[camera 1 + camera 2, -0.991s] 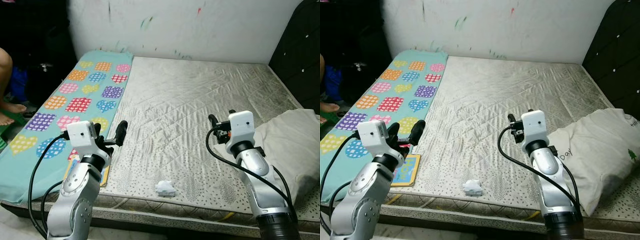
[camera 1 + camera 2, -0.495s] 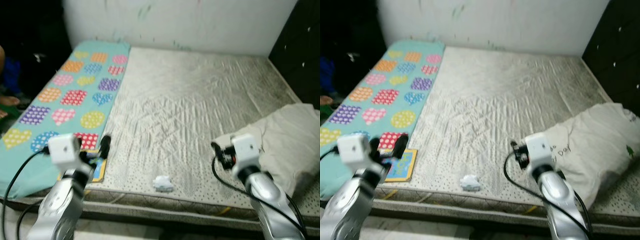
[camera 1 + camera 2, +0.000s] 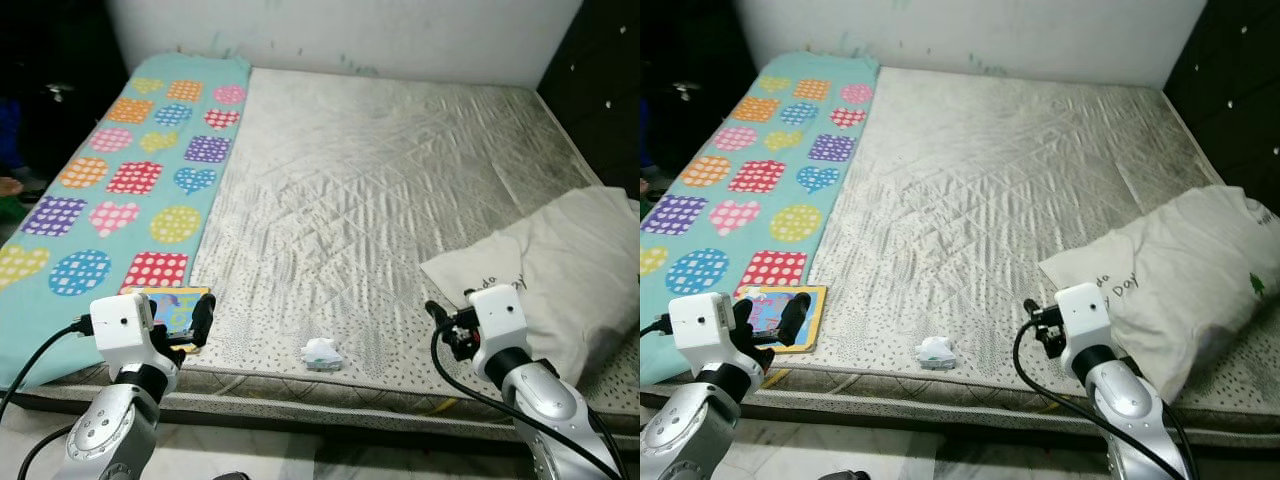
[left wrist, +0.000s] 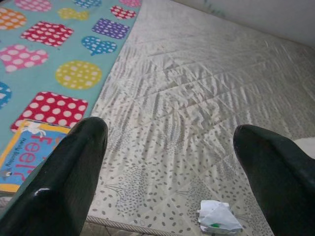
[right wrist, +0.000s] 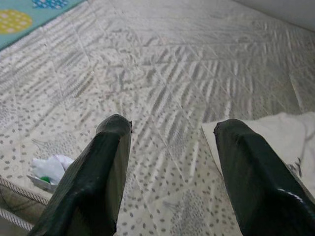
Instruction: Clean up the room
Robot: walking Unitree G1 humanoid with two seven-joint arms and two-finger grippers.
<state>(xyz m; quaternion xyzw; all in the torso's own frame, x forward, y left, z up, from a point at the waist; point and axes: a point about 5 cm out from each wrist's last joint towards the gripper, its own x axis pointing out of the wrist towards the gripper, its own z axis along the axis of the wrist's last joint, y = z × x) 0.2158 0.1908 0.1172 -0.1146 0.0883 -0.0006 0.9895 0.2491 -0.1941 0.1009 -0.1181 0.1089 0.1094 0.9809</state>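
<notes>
Nearest the robot, the left gripper [image 4: 170, 162] and the right gripper [image 5: 172, 162] both hang just off the front edge of the bare mattress [image 3: 400, 180], each with its two black fingers spread wide and nothing between them. A small crumpled white wrapper [image 3: 321, 352] with a green speck lies on the mattress close to that front edge, between the two grippers and touching neither, while a picture book [image 3: 172, 310] rests flat just beside the left gripper on the near end of the turquoise mat [image 3: 110, 190] printed with dotted hearts and circles. Farther off to the right a white pillow [image 3: 560, 270] with lettering sits beyond the right gripper, and the quilted mattress runs back to the white wall [image 3: 400, 30].
</notes>
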